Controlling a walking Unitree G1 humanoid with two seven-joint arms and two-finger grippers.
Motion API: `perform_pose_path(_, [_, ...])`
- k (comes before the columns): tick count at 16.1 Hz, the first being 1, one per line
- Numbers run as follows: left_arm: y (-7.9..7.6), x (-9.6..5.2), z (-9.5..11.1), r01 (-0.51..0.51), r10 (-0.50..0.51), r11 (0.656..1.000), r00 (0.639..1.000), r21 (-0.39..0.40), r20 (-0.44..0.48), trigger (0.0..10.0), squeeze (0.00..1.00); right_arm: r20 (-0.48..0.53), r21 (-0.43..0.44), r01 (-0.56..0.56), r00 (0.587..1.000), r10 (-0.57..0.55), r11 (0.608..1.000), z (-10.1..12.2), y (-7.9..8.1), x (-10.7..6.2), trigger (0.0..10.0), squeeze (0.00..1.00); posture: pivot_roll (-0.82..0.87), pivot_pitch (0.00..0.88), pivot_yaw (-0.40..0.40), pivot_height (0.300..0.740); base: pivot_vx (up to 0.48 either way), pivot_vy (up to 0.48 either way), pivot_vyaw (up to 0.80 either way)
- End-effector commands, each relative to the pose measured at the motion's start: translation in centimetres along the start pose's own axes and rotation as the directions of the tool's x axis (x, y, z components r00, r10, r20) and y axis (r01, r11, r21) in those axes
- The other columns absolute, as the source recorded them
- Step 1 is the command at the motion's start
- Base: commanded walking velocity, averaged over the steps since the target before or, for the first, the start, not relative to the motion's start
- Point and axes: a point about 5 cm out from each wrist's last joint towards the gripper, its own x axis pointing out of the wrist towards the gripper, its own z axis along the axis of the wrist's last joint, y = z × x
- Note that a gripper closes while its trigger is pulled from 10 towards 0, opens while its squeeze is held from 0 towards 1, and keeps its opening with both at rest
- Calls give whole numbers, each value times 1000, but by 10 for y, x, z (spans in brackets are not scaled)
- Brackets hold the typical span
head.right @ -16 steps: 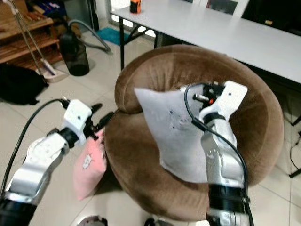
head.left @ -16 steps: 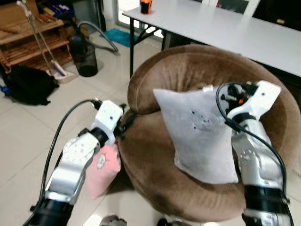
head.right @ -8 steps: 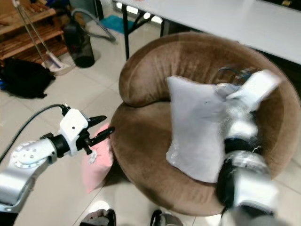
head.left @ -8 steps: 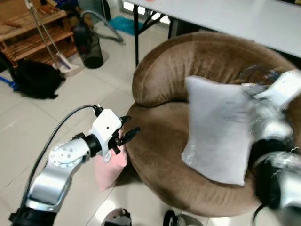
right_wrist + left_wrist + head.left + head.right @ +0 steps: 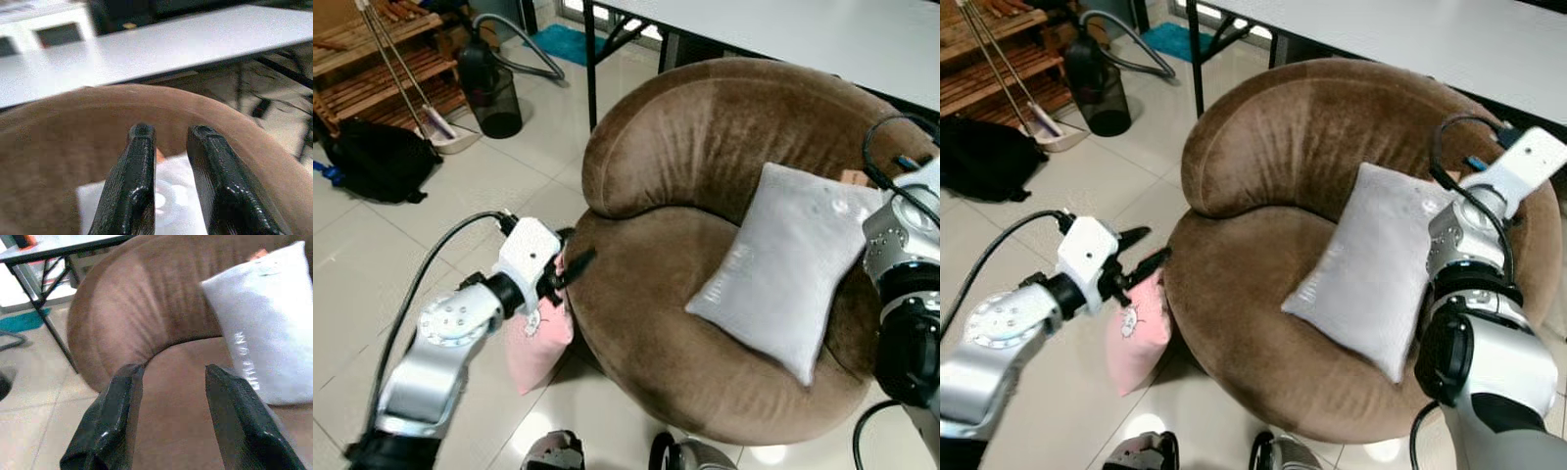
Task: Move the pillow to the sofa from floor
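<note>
On the seat of the round brown sofa (image 5: 705, 147) lies a grey pillow (image 5: 783, 264), tilted, with its upper edge leaning against the backrest and its lower corner close to the front rim of the cushion. The right end effector (image 5: 171, 161) is just above the top edge of this pillow, at the right side of the sofa; its two black fingers (image 5: 134, 186) stand a little apart with a narrow gap, and nothing is held between them. The silver right arm (image 5: 1474, 294) rises beside the pillow, with a black cable looping over it.

Beside the sofa, on the tiled floor (image 5: 431, 225), a pink pillow (image 5: 536, 333) stands upright and leans against the left outer side of the sofa. The left end effector (image 5: 1141, 250) hovers just over the top of this pink pillow, near the sofa edge. Its fingers (image 5: 110, 426) are well apart and empty, pointing toward the seat.

Behind the sofa stands a white bench (image 5: 822, 34) with black legs. Farther left on the floor are a black bag (image 5: 372, 162), a dark bin (image 5: 489, 98) with a hose, and a wooden rack (image 5: 382, 69).
</note>
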Motion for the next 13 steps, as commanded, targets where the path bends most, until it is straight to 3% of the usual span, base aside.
perform_pose_path(1, [3, 3, -2, -90, 90, 996, 996, -7, 4, 10000, 0, 32, 11, -200, 979, 199, 980, -6, 16, -12, 10000, 0, 146, 84, -68, 740, 0, 0, 0])
perform_pose_path(3, [0, 4, -7, -121, 121, 992, 993, -23, -10, 10000, 0, 15, 5, -307, 952, 307, 952, -20, 20, -31, 10000, 0, 136, 76, -69, 740, 0, 0, 0])
perform_pose_path(4, [-4, 5, -13, -139, 138, 990, 990, -29, -26, 10000, 0, -41, 3, -391, 919, 391, 920, -40, 18, -61, 10000, 0, 112, 61, -70, 740, 0, 0, 0])
perform_pose_path(6, [-9, 4, -19, -185, 182, 981, 982, -56, -42, 10000, 0, -168, -22, -516, 846, 506, 856, -77, -2, -130, 10000, 0, 93, 50, -66, 740, 0, 137, 0])
perform_pose_path(7, [-9, 5, -21, -199, 196, 979, 979, -55, -50, 10000, 0, -195, -32, -543, 827, 528, 839, -87, -10, -149, 10000, 0, 81, 45, -64, 740, 0, 412, 0])
perform_pose_path(8, [-9, 5, -22, -200, 197, 978, 979, -51, -52, 10000, 0, -201, -48, -555, 820, 536, 831, -91, -14, -157, 10000, 0, 81, 45, -64, 740, 0, 439, 0])
perform_pose_path(11, [-5, 8, -20, -220, 219, 975, 975, -39, -42, 10000, 0, -231, -20, -509, 839, 492, 860, -92, -25, -175, 10000, 0, 75, 50, -58, 740, 0, 474, 0])
perform_pose_path(13, [-4, 8, -20, -218, 217, 976, 975, -13, -46, 10000, 0, -239, -89, -508, 846, 477, 857, -94, -26, -179, 10000, 0, 76, 49, -58, 740, 0, 472, 0])
